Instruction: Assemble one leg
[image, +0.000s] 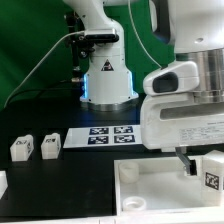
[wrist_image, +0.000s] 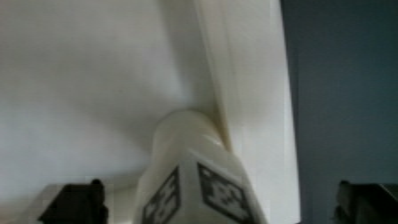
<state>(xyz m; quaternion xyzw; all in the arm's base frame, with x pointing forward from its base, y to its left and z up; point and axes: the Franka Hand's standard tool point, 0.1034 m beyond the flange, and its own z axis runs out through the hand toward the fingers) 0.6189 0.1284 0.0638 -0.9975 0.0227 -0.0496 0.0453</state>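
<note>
You've got a green backdrop (image: 40, 25) behind, a black table (image: 60, 180) below, and bright, even light across both.
</note>
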